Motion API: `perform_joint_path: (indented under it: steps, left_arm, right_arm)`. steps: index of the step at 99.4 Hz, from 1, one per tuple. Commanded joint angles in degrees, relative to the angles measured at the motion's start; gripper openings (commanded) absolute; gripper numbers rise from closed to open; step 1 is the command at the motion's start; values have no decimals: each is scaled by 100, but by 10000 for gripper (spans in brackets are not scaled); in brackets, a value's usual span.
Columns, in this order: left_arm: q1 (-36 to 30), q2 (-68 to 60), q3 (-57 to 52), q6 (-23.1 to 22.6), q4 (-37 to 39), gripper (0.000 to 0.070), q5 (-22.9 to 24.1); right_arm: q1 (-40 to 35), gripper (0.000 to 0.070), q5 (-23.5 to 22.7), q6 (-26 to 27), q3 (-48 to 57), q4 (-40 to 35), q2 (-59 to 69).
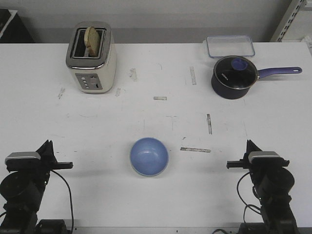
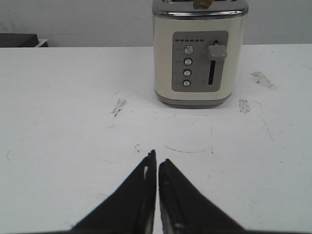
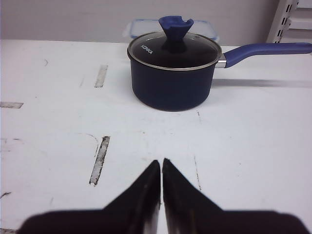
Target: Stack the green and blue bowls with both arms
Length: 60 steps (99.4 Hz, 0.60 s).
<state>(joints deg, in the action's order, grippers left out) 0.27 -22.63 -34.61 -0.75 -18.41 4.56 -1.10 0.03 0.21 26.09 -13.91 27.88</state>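
The white surface [image 1: 156, 195] stretches wide ahead of both arms, and neither arm is at work on it. Farthest ahead of the left tool [image 2: 157, 168] stands a cream toaster [image 1: 91, 58] with a slice poking up; well ahead of the right tool [image 3: 161, 168] sits a dark navy saucepan [image 1: 234, 77] under a glass lid, with a clear lidded container [image 1: 230, 46] just behind it.

Between the two tools, roughly midway and a little forward of them, rests the blue bowl [image 1: 149, 156], upright and alone on bare surface. No green bowl shows separately in any view (it may sit nested beneath the blue one, but I cannot tell from here).

Both tools hover well above the surface near the robot's edge, each pinched narrow with its tips all but touching and nothing held.

To my eye this is either the very start or the finish. If work remains, the next move calls for one tool to spread its tips, swing inward toward the bowl's rim and close on it; finding the green bowl comes first.
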Motion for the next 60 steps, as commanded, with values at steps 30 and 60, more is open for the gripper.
perform_joint_path:
  steps: [30, 60]
  left_arm:
    - [13, 103, -13, 35, 201, 1, 17]
    - [13, 330, -13, 35, 201, 1, 17]
  right_arm:
    - [-11, 0, 0, -24, 9, 66, 28]
    - [-11, 0, 0, -24, 9, 68, 28]
